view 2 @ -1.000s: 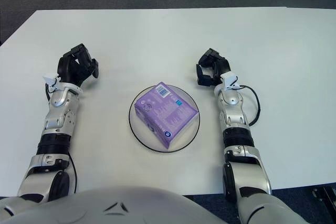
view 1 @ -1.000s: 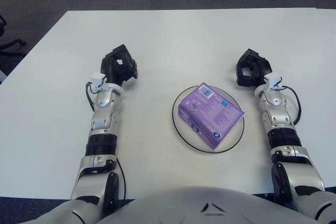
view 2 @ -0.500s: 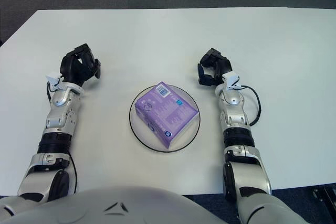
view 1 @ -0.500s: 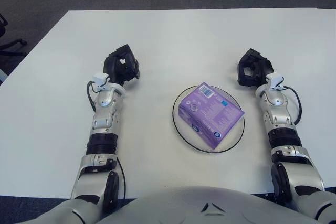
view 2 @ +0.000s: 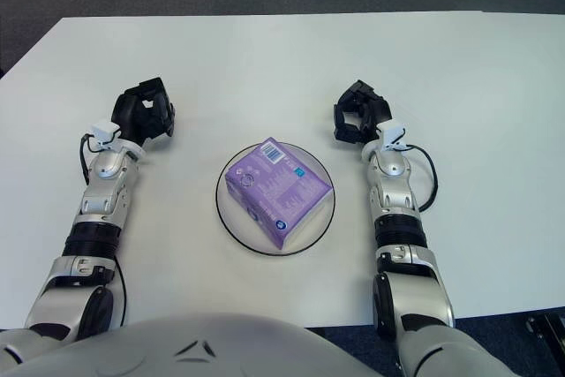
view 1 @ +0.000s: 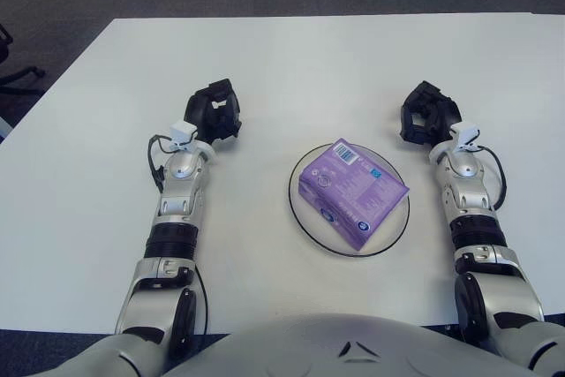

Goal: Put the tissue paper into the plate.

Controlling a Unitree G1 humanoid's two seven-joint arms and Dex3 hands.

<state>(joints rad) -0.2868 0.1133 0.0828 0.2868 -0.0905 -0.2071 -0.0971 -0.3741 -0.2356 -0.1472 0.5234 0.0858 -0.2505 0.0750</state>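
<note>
A purple tissue paper pack [view 1: 352, 192] lies inside the clear round plate [view 1: 305, 222] near the table's front middle. To the left of the plate is my left hand [view 1: 215, 111], its black fingers curled and holding nothing, a hand's width clear of the plate. At the plate's right, my right hand [view 1: 425, 116] also has its fingers curled around nothing and stays apart from the rim. Neither hand touches the pack.
The white table [view 1: 300, 68] stretches wide behind the plate and hands. Dark carpet lies beyond its far edge. A black chair base [view 1: 13, 72] shows at the far left off the table.
My left hand has shifted to the right, toward the plate. The right hand has moved only slightly. Pack and plate are unmoved.
</note>
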